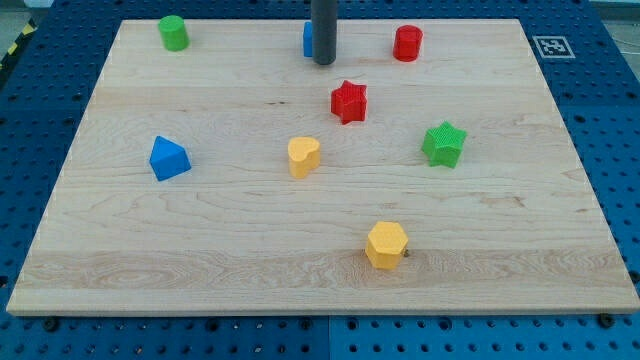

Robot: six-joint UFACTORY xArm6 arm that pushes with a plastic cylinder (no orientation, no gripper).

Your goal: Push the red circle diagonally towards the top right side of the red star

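The red circle [407,43] stands near the view's top, right of centre. The red star [349,101] lies below and to the left of it, a short gap apart. My tip [324,62] rests on the board at the top centre, left of the red circle and above-left of the red star, touching neither. The rod hides most of a blue block [308,39] just behind it.
A green cylinder [173,32] is at the top left. A blue block [168,158] lies at the left, a yellow heart [303,156] in the middle, a green star [444,144] at the right and a yellow hexagon [386,245] near the bottom. The wooden board [560,200] sits on a blue perforated table.
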